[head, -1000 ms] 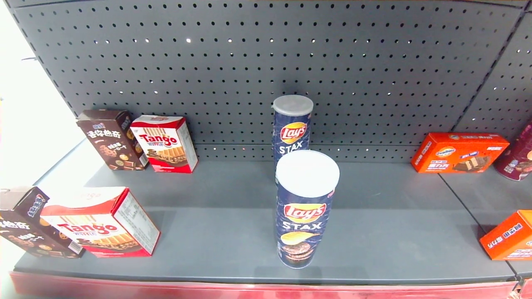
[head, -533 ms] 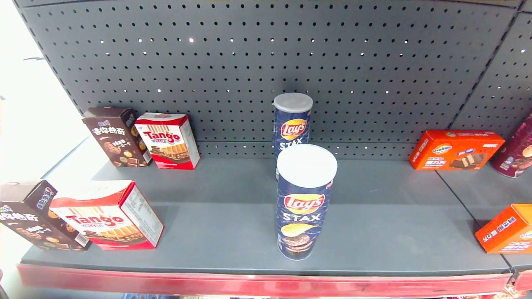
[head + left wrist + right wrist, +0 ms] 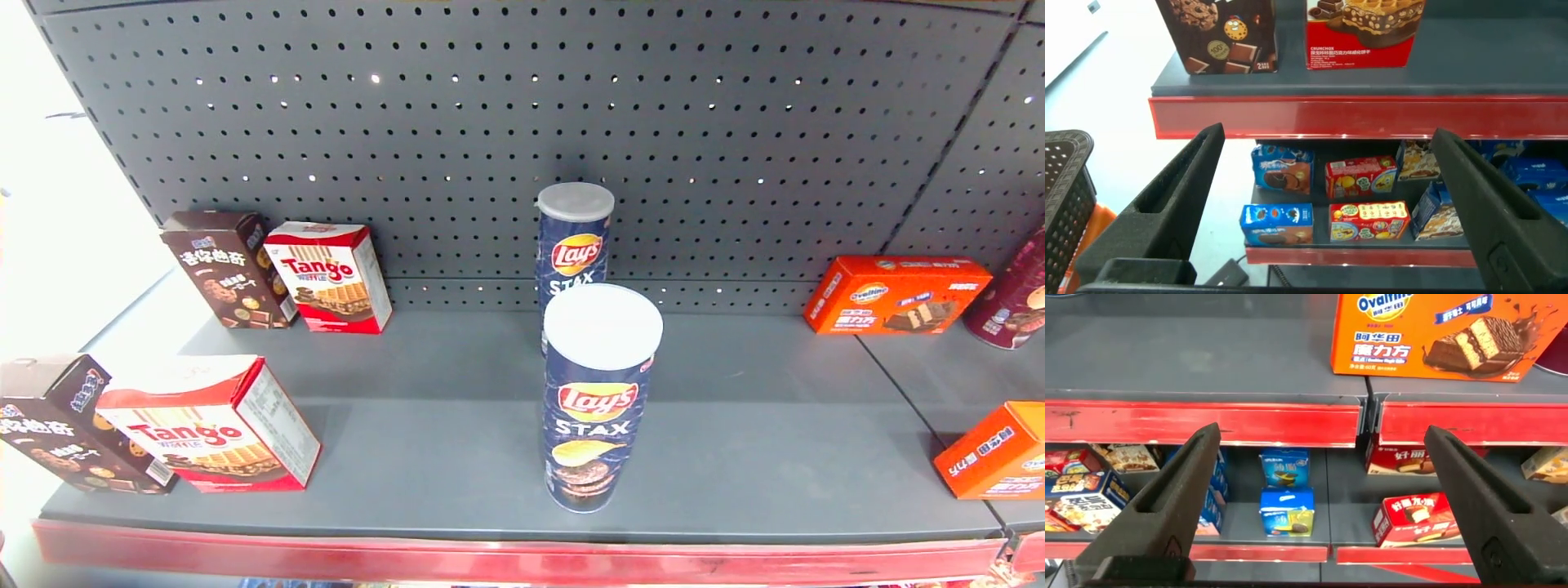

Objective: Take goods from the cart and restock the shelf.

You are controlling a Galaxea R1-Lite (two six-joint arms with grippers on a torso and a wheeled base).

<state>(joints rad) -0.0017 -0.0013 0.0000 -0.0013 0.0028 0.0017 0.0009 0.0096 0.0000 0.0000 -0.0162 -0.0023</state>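
1. Over the last second my whole head view slides a little and then settles, so I take it as my camera shifting, not the goods. The front chip can (image 3: 600, 400) stands upright near the front of the shelf (image 3: 408, 457); the rear chip can (image 3: 574, 245) stands just behind it, close to the pegboard (image 3: 490, 122); the pair keep the same relation throughout.
2. I judge from this that the placement is finished: both cans stand free and nothing touches them; bare shelf lies between them and the wafer box (image 3: 208, 437) on one side and the orange box (image 3: 894, 294) on the other. The next item has to come from the cart.
3. My left tool (image 3: 1327, 135) is spread wide with nothing between its fingers; it faces the shelf's red lip (image 3: 1355, 118), apart from it, with the lower shelves beyond. A black mesh basket (image 3: 1063, 204) sits off to one side, probably the cart.
4. My right tool (image 3: 1323, 431) is spread just as wide and is likewise empty; it faces the same lip farther along.
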